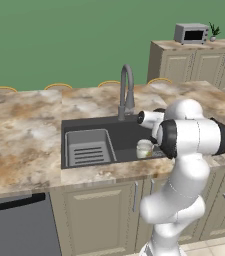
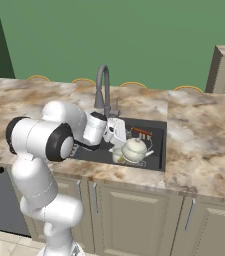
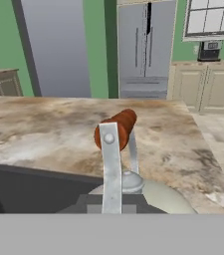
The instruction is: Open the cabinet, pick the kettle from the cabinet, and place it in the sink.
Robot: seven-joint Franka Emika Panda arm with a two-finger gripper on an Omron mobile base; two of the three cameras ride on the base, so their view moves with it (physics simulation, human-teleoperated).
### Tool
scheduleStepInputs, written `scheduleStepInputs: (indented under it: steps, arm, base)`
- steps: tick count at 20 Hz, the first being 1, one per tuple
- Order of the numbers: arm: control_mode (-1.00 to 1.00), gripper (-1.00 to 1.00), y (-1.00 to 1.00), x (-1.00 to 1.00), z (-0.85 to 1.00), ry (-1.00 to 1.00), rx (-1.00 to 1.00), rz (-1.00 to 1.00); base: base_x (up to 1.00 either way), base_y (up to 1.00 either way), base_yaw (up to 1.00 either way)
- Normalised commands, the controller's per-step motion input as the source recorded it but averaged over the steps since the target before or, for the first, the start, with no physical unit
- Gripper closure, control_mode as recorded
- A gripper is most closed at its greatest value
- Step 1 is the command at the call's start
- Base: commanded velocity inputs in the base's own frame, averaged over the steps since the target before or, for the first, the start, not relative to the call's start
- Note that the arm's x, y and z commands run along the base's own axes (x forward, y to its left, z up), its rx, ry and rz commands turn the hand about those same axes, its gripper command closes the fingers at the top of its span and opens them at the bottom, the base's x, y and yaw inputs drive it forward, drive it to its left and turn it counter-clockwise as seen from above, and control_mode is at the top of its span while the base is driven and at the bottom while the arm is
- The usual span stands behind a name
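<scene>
The cream-white kettle (image 2: 134,149) is inside the dark grey sink (image 2: 156,136), at its right end, opposite the ribbed tray (image 1: 88,148). In the left base view the arm covers most of the kettle (image 1: 144,148). My gripper (image 2: 118,133) reaches into the basin from the left and is shut on the kettle's wire handle. In the hand view the metal handle strip rises straight up from my gripper (image 3: 111,205) to the reddish-brown bar (image 3: 117,128), with the lid knob and kettle body (image 3: 169,200) just behind. I cannot tell whether the kettle touches the basin floor.
The curved silver tap (image 1: 126,90) stands behind the basin, close above my wrist. Marble counter (image 1: 24,135) surrounds the sink. Beige cabinet doors (image 2: 134,220) under the counter are shut. A toaster (image 1: 191,33) sits on the far cabinets.
</scene>
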Motion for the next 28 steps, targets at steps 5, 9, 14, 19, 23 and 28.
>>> scheduleStepInputs:
  steps: [5,9,14,19,23,28]
  arm:
    - [-1.00,1.00,0.04,0.27,-0.05,0.01,0.00,0.00]
    - [-1.00,1.00,0.00,0.22,-0.05,0.08,0.00,-0.02]
    - [-1.00,1.00,0.00,0.12,-0.13,0.13,0.00,-0.02]
    - [-1.00,1.00,0.00,0.22,-0.19,0.03,0.00,0.00]
    - [-1.00,1.00,-0.01,0.23,-0.21,0.00,0.00,0.00]
    - [-1.00,1.00,-0.03,0.17,-0.25,0.02,0.00,0.00]
  base:
    - [0.00,0.00,0.00]
    - [0.00,0.00,0.00]
    - [0.00,0.00,0.00]
    - [0.00,0.00,0.00]
    - [0.00,0.00,0.00]
    - [0.00,0.00,0.00]
